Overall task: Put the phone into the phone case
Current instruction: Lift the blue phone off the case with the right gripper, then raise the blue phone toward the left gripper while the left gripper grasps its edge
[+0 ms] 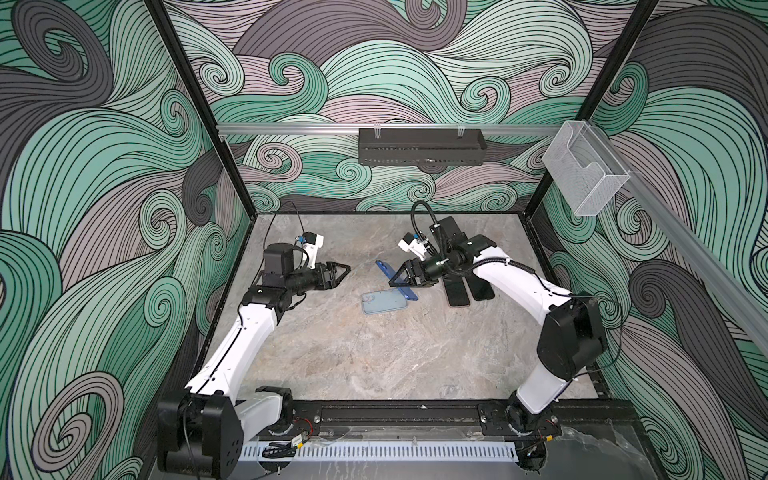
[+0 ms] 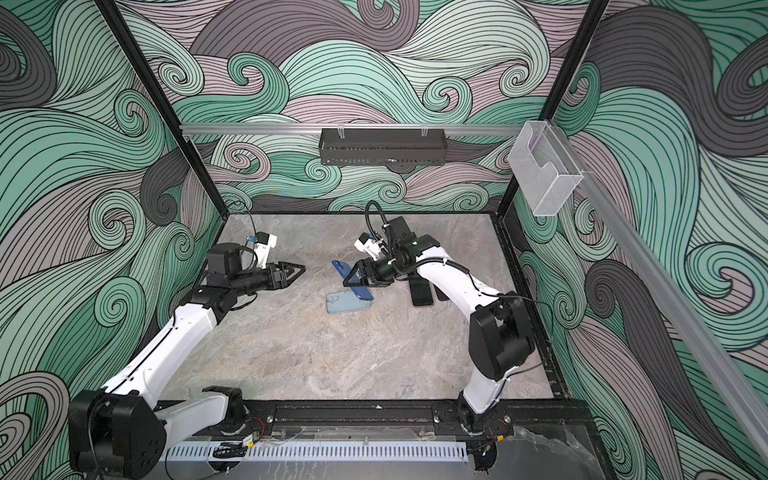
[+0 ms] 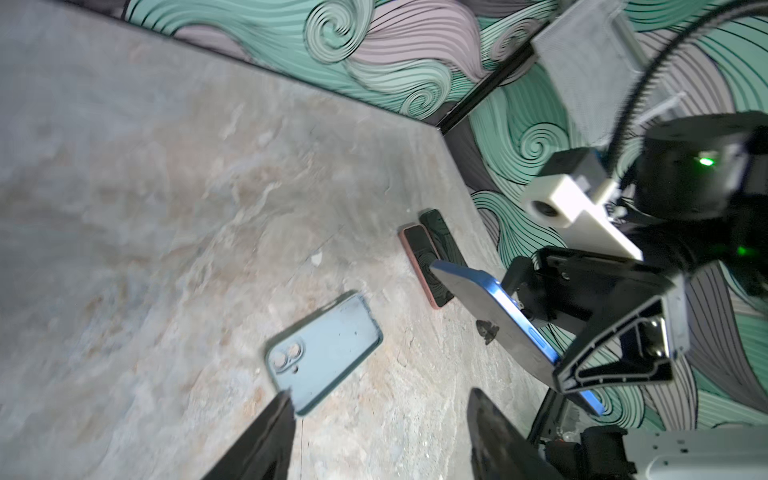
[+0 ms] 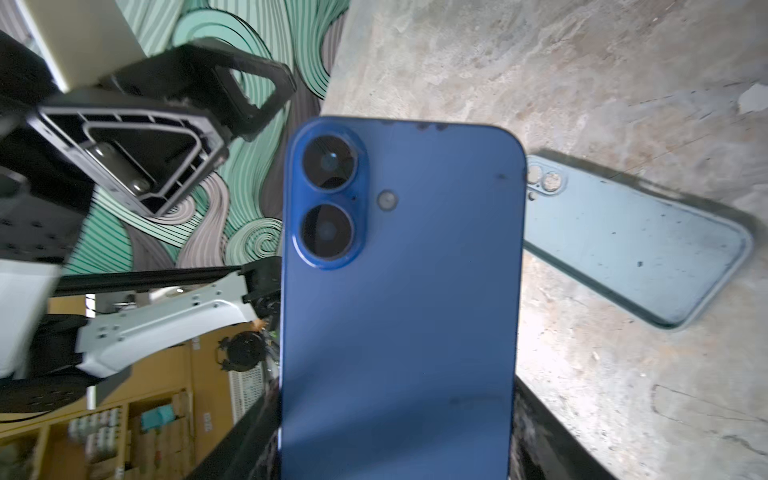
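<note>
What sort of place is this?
Probably a lab robot cell: swirl-printed walls box in a marble-look tabletop, a left arm and right arm mount at its front rail, stocked shelves beyond.

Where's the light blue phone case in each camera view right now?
Top view: phone case flat on the table, mid-picture, just below the blue phone.
Top view: case at the same spot, below the phone.
Left wrist: case flat beyond the open jaws of the left gripper, near the phone.
Right wrist: case on the table behind the phone.
Shared landmark: the blue phone in the right gripper.
</note>
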Action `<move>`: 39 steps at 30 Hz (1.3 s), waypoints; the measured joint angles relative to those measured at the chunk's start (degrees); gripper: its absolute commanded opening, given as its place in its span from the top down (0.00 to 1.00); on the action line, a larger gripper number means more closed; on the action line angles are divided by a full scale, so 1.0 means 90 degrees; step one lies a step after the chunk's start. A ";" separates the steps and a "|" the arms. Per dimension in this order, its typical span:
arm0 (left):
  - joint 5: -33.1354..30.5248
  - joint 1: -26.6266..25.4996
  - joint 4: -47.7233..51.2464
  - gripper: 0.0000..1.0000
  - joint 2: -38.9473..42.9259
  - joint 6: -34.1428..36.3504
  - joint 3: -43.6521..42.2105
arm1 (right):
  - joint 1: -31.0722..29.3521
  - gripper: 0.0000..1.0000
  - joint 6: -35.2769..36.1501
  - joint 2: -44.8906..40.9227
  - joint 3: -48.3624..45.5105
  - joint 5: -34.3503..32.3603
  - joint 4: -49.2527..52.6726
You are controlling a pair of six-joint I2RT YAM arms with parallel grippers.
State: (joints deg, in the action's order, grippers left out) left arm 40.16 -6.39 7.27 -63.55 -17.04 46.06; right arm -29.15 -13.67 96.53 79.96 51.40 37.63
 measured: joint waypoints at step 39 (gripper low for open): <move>0.4308 -0.0937 0.2198 0.33 -0.1054 0.6496 0.1948 | -0.0425 0.71 -0.2805 -0.2254 -0.2152 0.2535 -0.3203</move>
State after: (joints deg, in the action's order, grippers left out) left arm 78.94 -14.83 27.05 -73.03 41.43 63.59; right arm -32.97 -38.92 76.25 60.60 74.22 8.80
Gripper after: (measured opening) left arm 0.690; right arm 0.721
